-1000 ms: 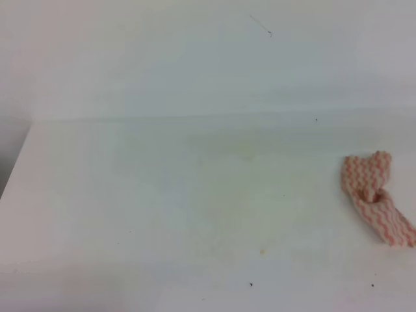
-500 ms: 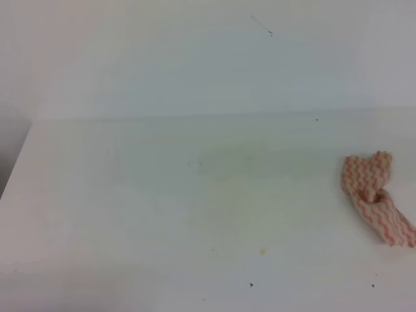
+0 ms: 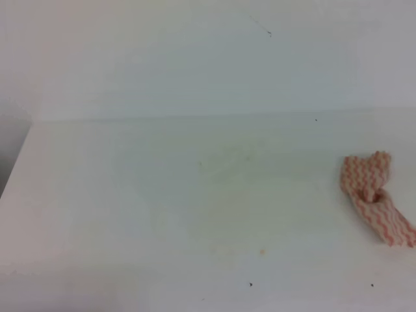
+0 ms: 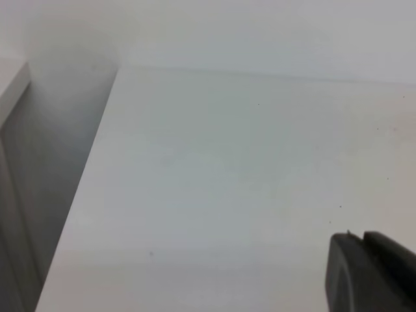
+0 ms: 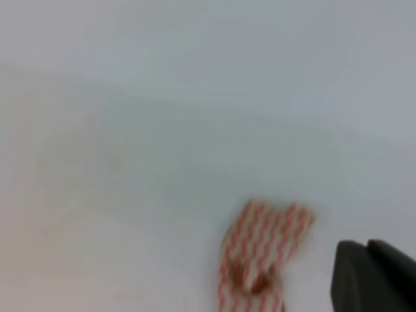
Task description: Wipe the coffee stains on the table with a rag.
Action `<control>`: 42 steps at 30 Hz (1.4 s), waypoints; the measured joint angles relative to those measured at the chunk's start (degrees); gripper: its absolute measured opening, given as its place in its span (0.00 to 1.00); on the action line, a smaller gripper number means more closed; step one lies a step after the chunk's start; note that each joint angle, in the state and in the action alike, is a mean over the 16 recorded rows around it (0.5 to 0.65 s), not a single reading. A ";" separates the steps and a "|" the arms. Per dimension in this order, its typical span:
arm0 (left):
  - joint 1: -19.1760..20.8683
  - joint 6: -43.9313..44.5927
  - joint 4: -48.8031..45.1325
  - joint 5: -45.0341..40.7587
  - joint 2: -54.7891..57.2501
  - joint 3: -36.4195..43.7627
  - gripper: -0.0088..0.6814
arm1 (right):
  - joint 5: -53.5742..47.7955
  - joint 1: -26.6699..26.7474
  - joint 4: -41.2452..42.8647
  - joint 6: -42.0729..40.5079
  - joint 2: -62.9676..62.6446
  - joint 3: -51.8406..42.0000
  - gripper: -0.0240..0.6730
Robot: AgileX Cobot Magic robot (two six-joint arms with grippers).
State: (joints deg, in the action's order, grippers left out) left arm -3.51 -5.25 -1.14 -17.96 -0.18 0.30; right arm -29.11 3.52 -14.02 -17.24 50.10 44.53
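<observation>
One crumpled rag [image 3: 375, 195] left lying at the right edge of the white table [image 3: 162, 195], right gripper [image 5: 374, 276] pressed together with nothing pinched, left gripper [image 4: 370, 273] state can't be told.

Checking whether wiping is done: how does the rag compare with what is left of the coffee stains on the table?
The rag is bold pink-and-white zigzag; the coffee stains are only a faint yellowish smear. The rag lies crumpled and bunched, raised off the table; the stains are flat. The rag sits at the right edge of the high view; the stains are near the middle. Both rest on the white tabletop, and no gripper touches either.
</observation>
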 joint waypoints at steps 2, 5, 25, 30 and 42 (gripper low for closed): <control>-0.02 0.00 0.00 -0.06 0.09 -0.15 0.01 | 3.55 -1.17 -0.48 -0.14 -5.13 -4.02 0.03; -0.07 0.00 0.00 0.06 -0.09 0.15 0.01 | 8.37 -3.70 -1.26 -0.34 -14.35 -10.89 0.03; -0.09 0.01 0.00 -0.11 0.09 -0.30 0.01 | 10.44 -12.51 -1.13 -3.71 -51.22 -43.90 0.03; -0.09 0.01 0.00 -0.11 0.09 -0.30 0.01 | 9.01 -10.40 -0.63 -6.59 -51.26 -44.90 0.03; -0.09 0.01 0.00 -0.11 0.18 -0.30 0.01 | 8.13 -8.18 -1.02 -8.68 -51.26 -44.90 0.03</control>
State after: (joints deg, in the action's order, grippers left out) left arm -3.60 -5.24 -1.14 -18.08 0.00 0.00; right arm -20.98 -4.67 -15.04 -25.92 -1.16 -0.37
